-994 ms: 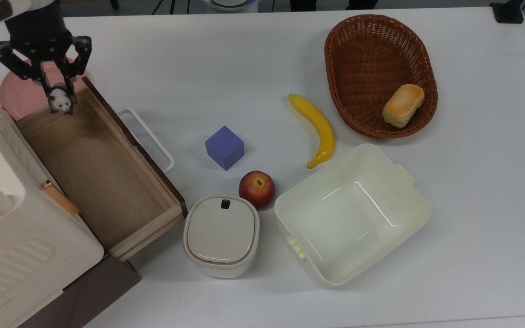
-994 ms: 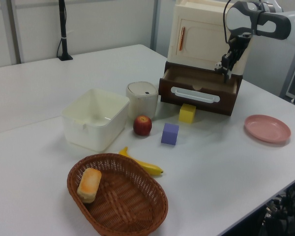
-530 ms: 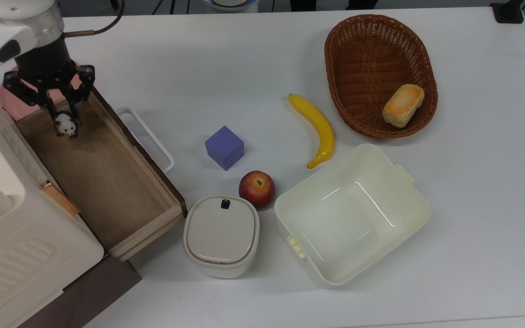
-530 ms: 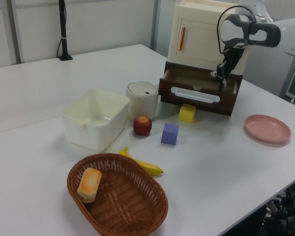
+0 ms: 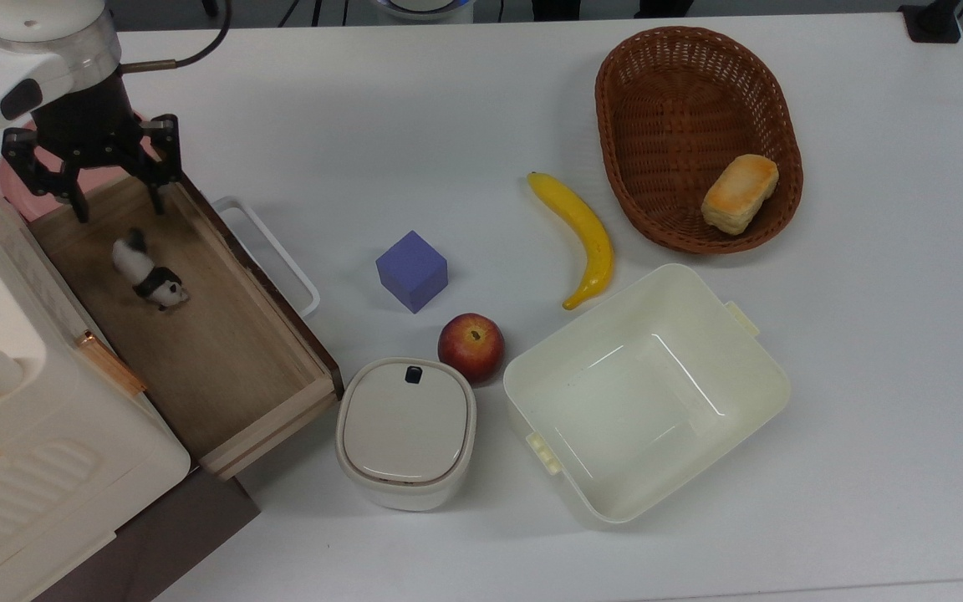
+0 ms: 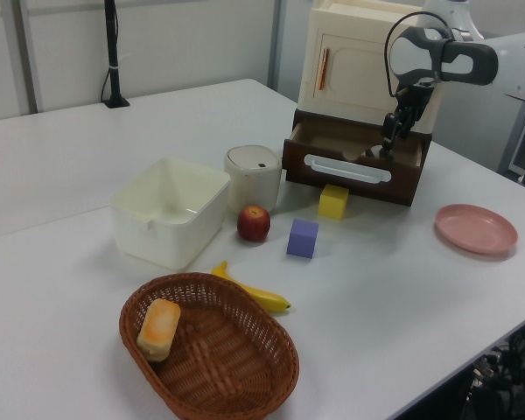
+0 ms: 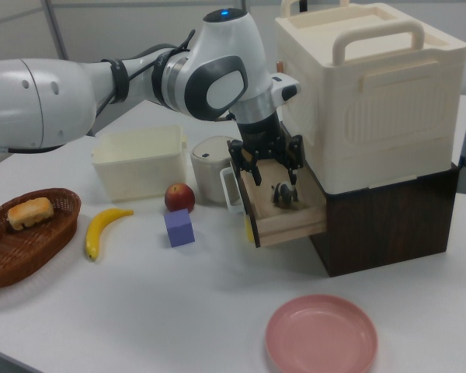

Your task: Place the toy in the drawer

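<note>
Spread wide and empty, my black two-finger gripper hangs over the light-wood box drawer; beyond it the tiny black-and-white panda toy lies on that drawer's floor. Lifting carelessly, I judge a finger could clip its dark front.

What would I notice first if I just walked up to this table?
Probably the little panda toy lying inside the open wooden drawer at the top view's left, with the robot's gripper above it, fingers open. Then the yellow banana beside the brown basket.
</note>
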